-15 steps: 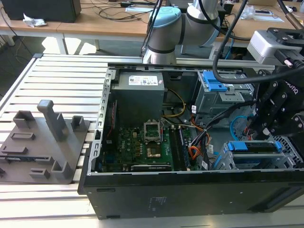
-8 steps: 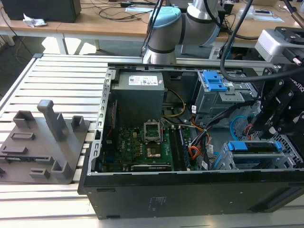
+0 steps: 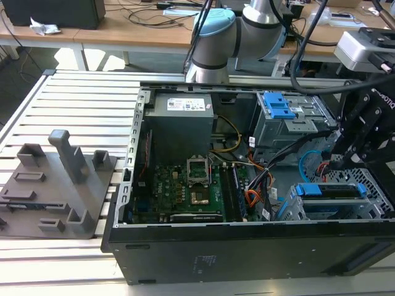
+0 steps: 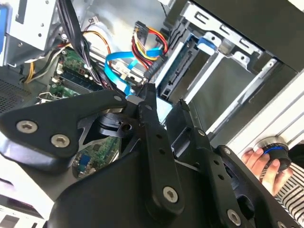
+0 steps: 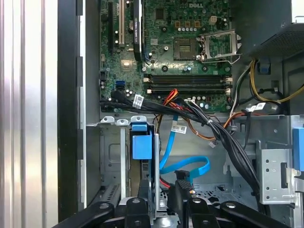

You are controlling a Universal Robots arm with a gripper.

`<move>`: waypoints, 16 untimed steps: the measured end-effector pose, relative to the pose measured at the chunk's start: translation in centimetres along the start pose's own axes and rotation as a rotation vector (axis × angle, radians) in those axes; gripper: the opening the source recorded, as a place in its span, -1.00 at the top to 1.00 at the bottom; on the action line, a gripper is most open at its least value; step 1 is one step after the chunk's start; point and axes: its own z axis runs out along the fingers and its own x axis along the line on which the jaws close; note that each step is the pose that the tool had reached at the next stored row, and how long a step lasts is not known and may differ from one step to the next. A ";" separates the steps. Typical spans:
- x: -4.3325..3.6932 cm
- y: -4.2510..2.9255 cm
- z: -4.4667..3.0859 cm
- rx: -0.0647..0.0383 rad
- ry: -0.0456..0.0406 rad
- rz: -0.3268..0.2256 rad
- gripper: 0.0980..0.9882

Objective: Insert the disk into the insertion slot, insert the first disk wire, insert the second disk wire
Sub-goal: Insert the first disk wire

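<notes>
The disk (image 3: 327, 190), framed in its blue carrier, lies inside the insertion slot (image 3: 372, 184), the low grey perforated cage at the case's front corner on the exterior view's right. My black gripper (image 3: 338, 161) hangs just above the cage's inner end. In the first wrist view the carrier's blue end (image 5: 141, 145) sits in the bay, and a blue disk wire (image 5: 186, 166) loops down to a black connector at my gripper (image 5: 161, 192). In the second wrist view the fingers (image 4: 153, 114) stand close together at the blue wire's (image 4: 118, 66) end. A black plug with red and yellow leads (image 4: 149, 71) sits by the disk.
A thick black cable bundle (image 5: 223, 137) crosses between the motherboard (image 3: 185, 185) and the cages. The taller cage with a blue latch (image 3: 281, 111) stands behind the slot. A grey fixture (image 3: 58, 185) rests on the slatted table. A hand (image 4: 256, 162) holds a round knob outside the case.
</notes>
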 end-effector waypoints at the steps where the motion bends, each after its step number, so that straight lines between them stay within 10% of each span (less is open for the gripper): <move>1: -0.18 -0.01 0.00 0.000 0.0000 0.000 0.41; 16: -1.89 -1.44 0.91 -0.006 0.0007 0.024 0.41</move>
